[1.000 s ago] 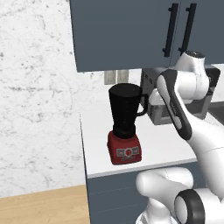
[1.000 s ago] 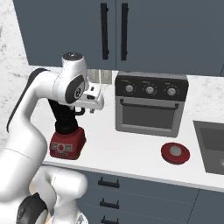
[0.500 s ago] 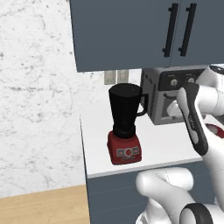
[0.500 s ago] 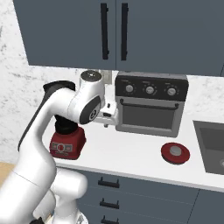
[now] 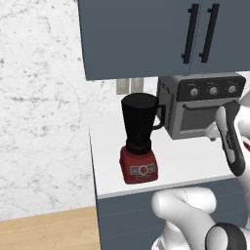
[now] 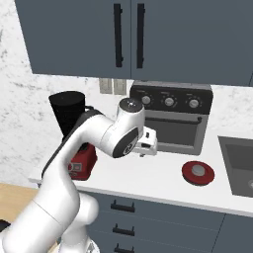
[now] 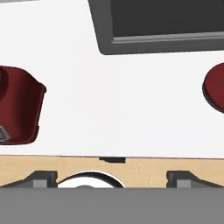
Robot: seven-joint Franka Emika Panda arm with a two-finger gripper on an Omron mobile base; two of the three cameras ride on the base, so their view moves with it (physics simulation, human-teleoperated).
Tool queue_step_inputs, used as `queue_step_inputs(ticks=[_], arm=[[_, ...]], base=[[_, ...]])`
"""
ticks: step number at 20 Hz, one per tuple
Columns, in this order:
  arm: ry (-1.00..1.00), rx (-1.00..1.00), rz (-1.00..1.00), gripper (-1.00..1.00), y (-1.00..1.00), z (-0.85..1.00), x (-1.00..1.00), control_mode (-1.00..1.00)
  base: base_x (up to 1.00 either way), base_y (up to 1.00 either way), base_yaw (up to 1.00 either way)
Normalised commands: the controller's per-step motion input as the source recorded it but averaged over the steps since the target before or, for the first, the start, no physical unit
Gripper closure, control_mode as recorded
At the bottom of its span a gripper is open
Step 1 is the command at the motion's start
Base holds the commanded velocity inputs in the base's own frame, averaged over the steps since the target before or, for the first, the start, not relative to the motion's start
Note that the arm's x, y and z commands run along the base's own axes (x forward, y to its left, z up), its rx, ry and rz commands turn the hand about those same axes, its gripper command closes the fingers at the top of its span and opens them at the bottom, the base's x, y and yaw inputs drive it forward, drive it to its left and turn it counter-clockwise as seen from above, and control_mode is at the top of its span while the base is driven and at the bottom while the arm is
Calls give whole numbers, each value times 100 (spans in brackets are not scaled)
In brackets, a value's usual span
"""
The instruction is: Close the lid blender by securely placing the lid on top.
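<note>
The blender (image 5: 141, 126) stands at the counter's left end, a black open-topped jar on a red base (image 6: 82, 163). The lid (image 6: 197, 171), a red disc with a grey centre, lies flat on the counter in front of the toaster oven's right corner. My gripper (image 6: 147, 149) hangs above the counter between the two, in front of the oven door, well left of the lid. In the hand view the blender's base (image 7: 19, 105) is at the left edge and the lid (image 7: 215, 85) at the right edge. The fingertips (image 7: 41, 178) stand wide apart with nothing between them, so the gripper (image 7: 112, 179) is open.
A grey toaster oven (image 6: 173, 118) stands against the back wall behind the gripper. A sink (image 6: 239, 165) is sunk into the counter right of the lid. Dark wall cabinets (image 6: 128, 34) hang overhead. The counter's front edge (image 6: 148, 190) runs close below the gripper.
The arm has swung right, from beside the blender jar to in front of the oven door, and the hand has come lower. Blender and lid have not moved.
</note>
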Motion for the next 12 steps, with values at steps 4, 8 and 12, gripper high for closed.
queue_step_inputs(ticks=[4, 8, 12], arm=[[0, -2, 0, -100, -72, -16, 0, -100], [3, -6, -3, -100, -69, -17, 0, -100], [4, -7, -3, -100, -64, -22, 0, -100]], base=[[0, 0, 0], [0, 0, 0], [0, 0, 0]])
